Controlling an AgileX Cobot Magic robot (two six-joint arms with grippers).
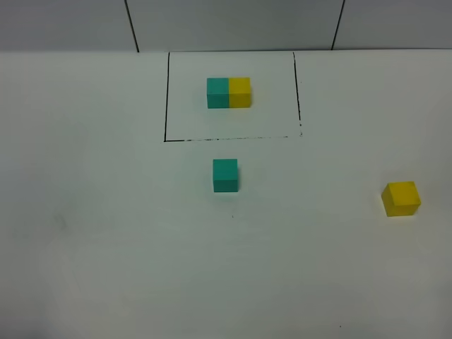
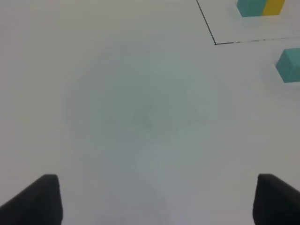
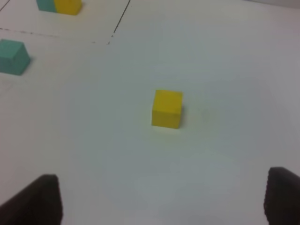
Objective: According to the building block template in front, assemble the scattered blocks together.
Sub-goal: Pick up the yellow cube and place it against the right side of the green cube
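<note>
The template (image 1: pixel 229 92), a teal half and a yellow half joined into one short bar, sits inside a thin black rectangle (image 1: pixel 167 106) drawn on the white table (image 1: pixel 99 254). The loose teal cube (image 1: pixel 225 175) lies just outside that rectangle, on the near side of the template and almost in line with its teal half. The loose yellow cube (image 1: pixel 401 198) lies well apart from the template, off to its right and nearer the camera, turned slightly out of square with it. The two cubes do not touch, so nothing is assembled yet.

The left pincer (image 2: pixel 157 199) is spread wide, with only bare table between its dark tips. The right pincer (image 3: pixel 161 199) is likewise spread wide and holds nothing. The yellow cube lies ahead of it, roughly centred between the tips (a handy line-up for a grab, I would judge).

Both cubes look small, matte and stiff, and probably light, so a gentle squeeze should hold one without crushing it. On this smooth table a cube would likely skid if one tip touched it first. The best hold seems to be two opposite flat faces, with the pincer squared to the cube's skew. That should leave free the face that must meet the teal cube, as in the template.
</note>
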